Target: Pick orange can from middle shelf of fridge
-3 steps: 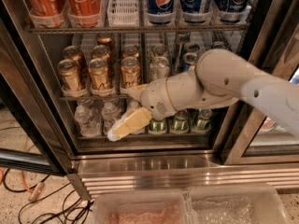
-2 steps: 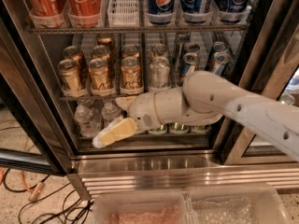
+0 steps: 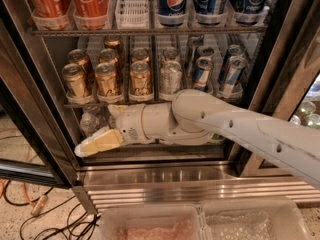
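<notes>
Cream-fingered gripper sits low-left in the tall dark-framed display fridge, below the wire middle shelf; jaws look spread, empty. Small orange-gold metal cans untouched.

Hand below the middle shelf — orange cans right above it.

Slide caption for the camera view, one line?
Gripper hangs low left in the fridge, below the orange cans on the middle shelf.
</notes>
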`<move>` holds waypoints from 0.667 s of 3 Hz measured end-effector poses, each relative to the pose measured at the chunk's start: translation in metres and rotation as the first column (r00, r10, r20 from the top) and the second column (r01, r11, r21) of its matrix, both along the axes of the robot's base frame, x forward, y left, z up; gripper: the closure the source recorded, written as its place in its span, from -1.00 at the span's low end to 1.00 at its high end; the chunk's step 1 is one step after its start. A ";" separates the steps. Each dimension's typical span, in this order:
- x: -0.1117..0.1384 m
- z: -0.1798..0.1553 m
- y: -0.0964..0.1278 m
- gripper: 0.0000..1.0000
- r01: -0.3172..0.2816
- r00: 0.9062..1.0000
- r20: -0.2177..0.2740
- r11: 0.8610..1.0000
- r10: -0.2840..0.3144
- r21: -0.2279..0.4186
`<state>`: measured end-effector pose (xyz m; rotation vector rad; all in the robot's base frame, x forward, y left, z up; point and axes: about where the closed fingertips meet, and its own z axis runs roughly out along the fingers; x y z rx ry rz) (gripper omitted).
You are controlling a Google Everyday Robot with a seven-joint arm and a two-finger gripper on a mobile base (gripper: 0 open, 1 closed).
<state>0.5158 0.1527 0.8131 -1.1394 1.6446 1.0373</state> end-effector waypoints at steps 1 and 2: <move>0.008 0.014 0.002 -1.00 0.070 0.997 0.039 0.997 -0.071 0.010; 0.010 0.021 -0.003 -1.00 0.144 0.988 0.052 0.990 -0.144 0.002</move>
